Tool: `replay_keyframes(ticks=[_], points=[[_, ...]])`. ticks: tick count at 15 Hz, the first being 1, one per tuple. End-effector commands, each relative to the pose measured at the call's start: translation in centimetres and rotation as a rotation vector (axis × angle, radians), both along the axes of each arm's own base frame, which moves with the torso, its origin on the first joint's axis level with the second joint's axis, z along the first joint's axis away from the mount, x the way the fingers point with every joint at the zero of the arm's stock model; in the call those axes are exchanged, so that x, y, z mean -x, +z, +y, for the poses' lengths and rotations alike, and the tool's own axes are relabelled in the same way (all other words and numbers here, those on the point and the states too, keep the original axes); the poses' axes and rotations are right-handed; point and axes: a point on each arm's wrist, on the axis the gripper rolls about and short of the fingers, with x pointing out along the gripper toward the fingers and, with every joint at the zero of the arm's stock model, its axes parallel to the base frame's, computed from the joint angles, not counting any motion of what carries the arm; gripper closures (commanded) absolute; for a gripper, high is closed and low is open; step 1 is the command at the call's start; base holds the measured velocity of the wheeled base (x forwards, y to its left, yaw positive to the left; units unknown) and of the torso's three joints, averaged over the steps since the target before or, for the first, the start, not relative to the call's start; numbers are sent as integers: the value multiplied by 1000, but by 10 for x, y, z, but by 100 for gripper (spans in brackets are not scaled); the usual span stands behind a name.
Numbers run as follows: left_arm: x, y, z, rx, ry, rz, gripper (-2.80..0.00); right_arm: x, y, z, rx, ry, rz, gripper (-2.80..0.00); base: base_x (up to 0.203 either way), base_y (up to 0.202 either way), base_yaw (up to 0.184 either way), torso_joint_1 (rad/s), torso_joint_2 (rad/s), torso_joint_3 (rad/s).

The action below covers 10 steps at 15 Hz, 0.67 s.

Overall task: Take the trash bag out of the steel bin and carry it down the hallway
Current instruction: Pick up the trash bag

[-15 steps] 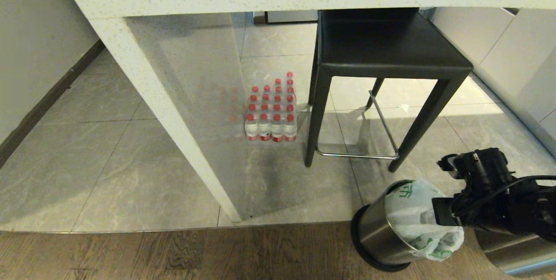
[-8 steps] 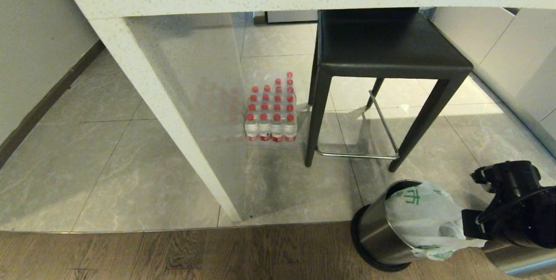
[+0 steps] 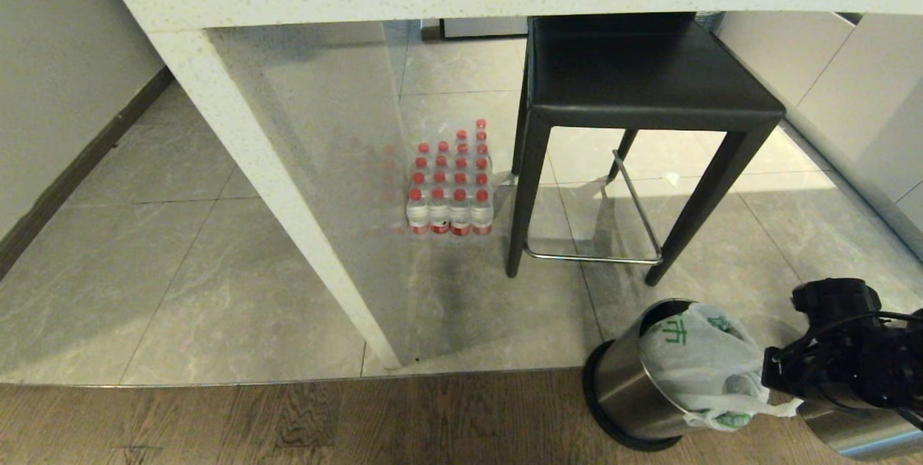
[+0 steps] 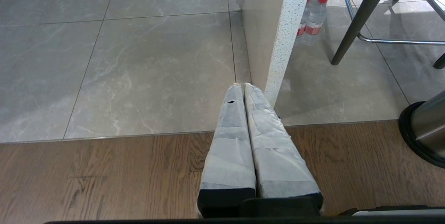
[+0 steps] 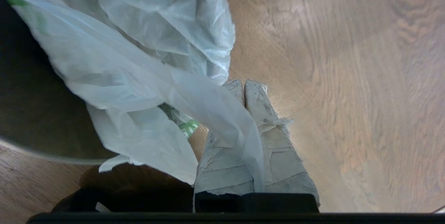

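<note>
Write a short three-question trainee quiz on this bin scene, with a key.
1. True or false: the trash bag is fully out of the steel bin.
2. Which pincer is shut on the bag? A) left B) right
3. Fill in: the red-capped bottles stand on the floor beside the black ____.

Key: 1 false, it is partly inside. 2 B, the right pincer; the left pincer is shut on nothing. 3 stool.
</note>
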Motion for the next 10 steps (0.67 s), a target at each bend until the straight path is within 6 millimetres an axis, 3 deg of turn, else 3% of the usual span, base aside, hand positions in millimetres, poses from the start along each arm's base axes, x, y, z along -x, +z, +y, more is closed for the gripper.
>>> replay_keyframes(ticks=[1,4,10], points=[[0,0,0,0,0,0,0,-7,-20,-1,-27,-26,13,0,0,0,0,0,0,0],[0,0,0,1,0,0,0,-21,-31,-2,-65,-57,-31,0,0,0,0,0,0,0],[0,0,0,0,1,0,0,-27,-45,-12,-122,-102,-46,0,0,0,0,0,0,0]])
